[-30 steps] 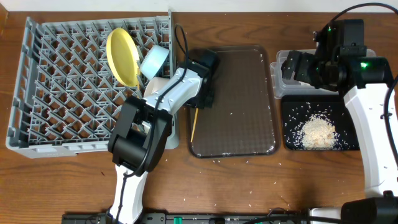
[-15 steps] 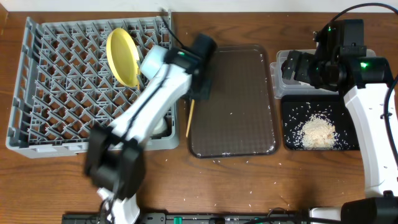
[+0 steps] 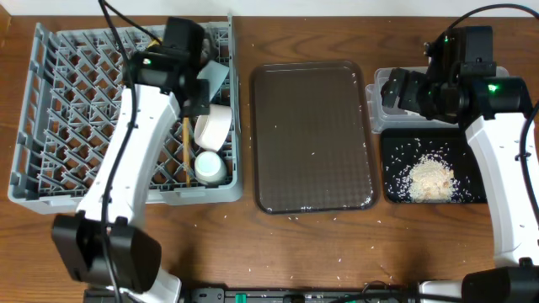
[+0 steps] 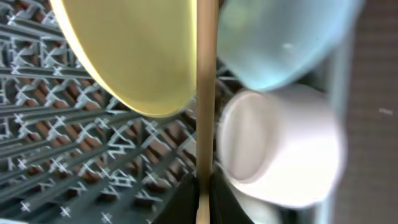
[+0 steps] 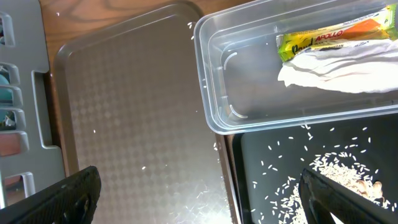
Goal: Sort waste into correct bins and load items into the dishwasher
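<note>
My left gripper (image 3: 192, 99) is shut on a wooden chopstick (image 3: 186, 145) and holds it over the right side of the grey dish rack (image 3: 76, 126). In the left wrist view the chopstick (image 4: 206, 93) runs up from the gripper (image 4: 204, 200), between the yellow plate (image 4: 137, 50) and the light blue bowl (image 4: 280, 37) and white bowl (image 4: 280, 146). The small white cup (image 3: 210, 167) stands in the rack. My right gripper (image 5: 205, 199) is open and empty above the clear tub (image 5: 249, 74), which holds the wrapper (image 5: 336, 36) and napkin (image 5: 339, 67). Rice (image 3: 428, 178) lies in the black tray (image 3: 396, 189).
The dark brown serving tray (image 3: 313, 139) lies between the rack and the bins, with a few rice grains on it. Stray grains are scattered on the wooden table (image 3: 337, 252) in front of it. The right arm (image 3: 505, 168) stands over the far right.
My left arm has swung left from the brown tray's left edge to over the dish rack, carrying the chopstick with it. The right arm has not moved.
</note>
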### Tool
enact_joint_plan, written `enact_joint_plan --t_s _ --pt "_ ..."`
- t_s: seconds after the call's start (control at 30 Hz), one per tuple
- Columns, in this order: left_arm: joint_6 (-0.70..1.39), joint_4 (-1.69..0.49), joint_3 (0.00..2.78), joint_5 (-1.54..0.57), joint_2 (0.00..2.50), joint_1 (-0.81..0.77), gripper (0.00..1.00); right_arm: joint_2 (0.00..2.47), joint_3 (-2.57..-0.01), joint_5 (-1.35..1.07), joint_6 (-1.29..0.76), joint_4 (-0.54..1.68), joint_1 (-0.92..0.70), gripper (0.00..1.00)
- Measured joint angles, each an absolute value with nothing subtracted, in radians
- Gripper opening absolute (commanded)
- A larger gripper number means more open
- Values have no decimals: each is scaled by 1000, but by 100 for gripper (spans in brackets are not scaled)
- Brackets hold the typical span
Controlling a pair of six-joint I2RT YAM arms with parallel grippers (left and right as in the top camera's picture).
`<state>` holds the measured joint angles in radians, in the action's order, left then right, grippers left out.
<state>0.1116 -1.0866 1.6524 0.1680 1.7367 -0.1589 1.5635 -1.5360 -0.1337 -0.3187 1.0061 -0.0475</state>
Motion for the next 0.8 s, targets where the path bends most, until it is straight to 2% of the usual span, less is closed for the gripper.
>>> enact_joint_plan --t_s 0.07,0.13,0.17,0.2,0.27,0.4,0.5,0.63,0.67,0.8 --pt "84 -1067 1642 178 1770 -130 16 1563 -1536 -134 -319 1007 -47 99" --pt "67 -1058 1639 187 1804 -109 36 1563 -1536 -134 -319 1006 -47 99" --pt "45 -1052 1634 192 1828 -97 49 1563 -1536 -134 -319 1006 -47 99" --pt "44 -1051 1632 192 1836 -92 52 1563 -1536 -134 -319 1006 -47 99" --pt "39 -1051 1627 194 1852 -86 57 1563 -1536 -134 -319 1006 -47 99" --pt "28 -1057 1626 195 1853 -85 57 1563 -1536 -134 -319 1006 -47 99" --pt "54 -1139 1633 194 1840 -85 58 1563 -1536 -134 -319 1005 -47 99" --pt "105 -1225 1635 185 1703 -86 71 1564 -1536 -134 -319 1006 -47 99" --pt "107 -1235 1636 178 1669 -86 78 1564 -1536 -134 -319 1006 -47 99" --pt "134 -1283 1666 84 1418 -88 82 1564 -1536 -134 -318 1006 -47 99"
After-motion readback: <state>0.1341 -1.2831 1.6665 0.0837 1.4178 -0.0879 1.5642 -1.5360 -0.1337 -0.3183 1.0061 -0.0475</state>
